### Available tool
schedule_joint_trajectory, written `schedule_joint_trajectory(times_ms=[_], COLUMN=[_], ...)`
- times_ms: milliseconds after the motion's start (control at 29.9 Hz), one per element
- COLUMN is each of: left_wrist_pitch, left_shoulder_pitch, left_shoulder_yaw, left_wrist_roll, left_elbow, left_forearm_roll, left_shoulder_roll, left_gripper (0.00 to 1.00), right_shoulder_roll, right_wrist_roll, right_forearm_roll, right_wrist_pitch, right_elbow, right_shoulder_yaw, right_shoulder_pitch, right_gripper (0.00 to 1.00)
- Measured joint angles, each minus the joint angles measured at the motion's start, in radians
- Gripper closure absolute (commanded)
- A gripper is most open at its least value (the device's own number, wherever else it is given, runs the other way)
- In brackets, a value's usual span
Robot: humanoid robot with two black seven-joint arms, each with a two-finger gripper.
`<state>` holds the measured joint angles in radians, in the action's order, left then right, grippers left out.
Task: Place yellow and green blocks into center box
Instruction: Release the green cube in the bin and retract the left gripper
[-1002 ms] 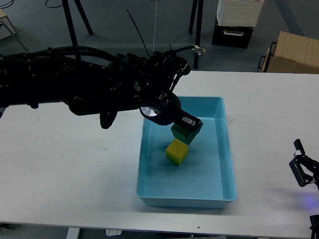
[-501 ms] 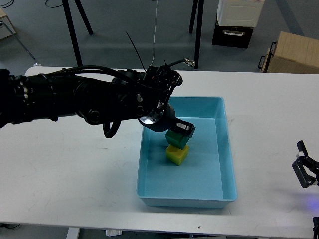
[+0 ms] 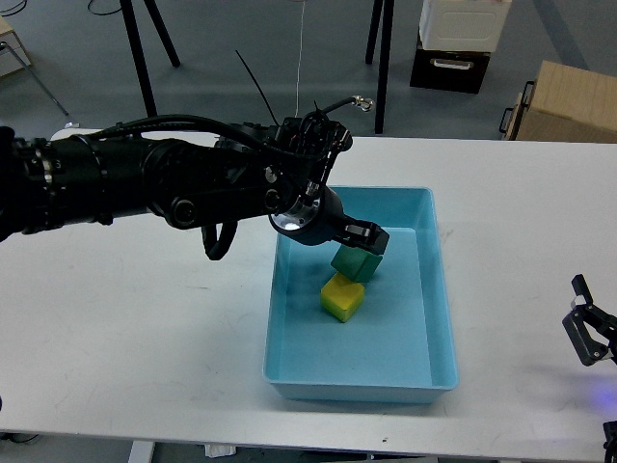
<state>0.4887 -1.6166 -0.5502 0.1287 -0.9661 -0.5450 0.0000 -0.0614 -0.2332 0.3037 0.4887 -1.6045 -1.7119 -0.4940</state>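
Note:
The light blue box (image 3: 439, 289) stands at the table's center. Inside it a yellow block (image 3: 342, 296) lies on the floor. A green block (image 3: 352, 262) rests tilted against the yellow block's far upper edge. My left gripper (image 3: 366, 237) hangs just above the green block, at its top edge, and looks open with nothing lifted. My right gripper (image 3: 586, 318) is low at the right edge of the table, far from the box. It is dark and partly cut off, so I cannot tell how its fingers stand.
My left arm (image 3: 145, 183) stretches from the left across the table to the box's far left corner. Beyond the white table (image 3: 135, 318) stand a cardboard box (image 3: 569, 101), a black-and-white case (image 3: 458, 39) and stand legs.
The left gripper lowered the green block onto the yellow one, then rose a little and shifted right. The green block shifted right along with it. The right gripper barely moved.

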Motion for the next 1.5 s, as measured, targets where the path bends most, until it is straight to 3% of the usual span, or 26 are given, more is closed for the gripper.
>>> schedule_joint_trajectory(times_ms=[234, 468, 668, 869, 1169, 1336, 1503], left_wrist_pitch=[0.0, 0.0, 0.0, 0.0, 0.0, 0.0, 0.0], left_shoulder_pitch=[-0.018, 0.008, 0.123, 0.374, 0.845, 1.169, 1.494], left_shoulder_yaw=[0.079, 0.282, 0.467, 0.76, 1.429, 1.774, 2.039], left_wrist_roll=[-0.012, -0.048, -0.066, -0.066, -0.064, -0.062, -0.063], left_elbow=[-0.01, -0.018, -0.041, -0.033, -0.048, -0.184, -0.399], left_forearm_roll=[0.053, 0.262, 0.433, 0.456, 0.504, 0.575, 0.585], left_shoulder_roll=[0.015, 0.246, 0.454, 0.599, 0.616, 0.554, 0.355], left_gripper=[0.0, 0.0, 0.0, 0.0, 0.0, 0.0, 0.0], right_shoulder_roll=[0.0, -0.007, -0.009, -0.016, -0.02, -0.017, -0.009], right_wrist_roll=[0.0, 0.006, 0.006, 0.006, 0.006, 0.005, 0.007], right_forearm_roll=[0.001, 0.002, 0.002, 0.001, -0.001, -0.003, -0.006], right_wrist_pitch=[0.0, 0.0, 0.0, 0.0, 0.0, 0.0, -0.011], right_elbow=[-0.001, -0.008, -0.009, 0.001, 0.04, 0.039, 0.065], right_shoulder_yaw=[-0.004, -0.012, -0.014, -0.015, -0.006, -0.003, 0.002], right_shoulder_pitch=[-0.001, 0.012, 0.012, 0.029, 0.099, 0.13, 0.149], right_gripper=[0.01, 0.01, 0.01, 0.01, 0.01, 0.01, 0.01])
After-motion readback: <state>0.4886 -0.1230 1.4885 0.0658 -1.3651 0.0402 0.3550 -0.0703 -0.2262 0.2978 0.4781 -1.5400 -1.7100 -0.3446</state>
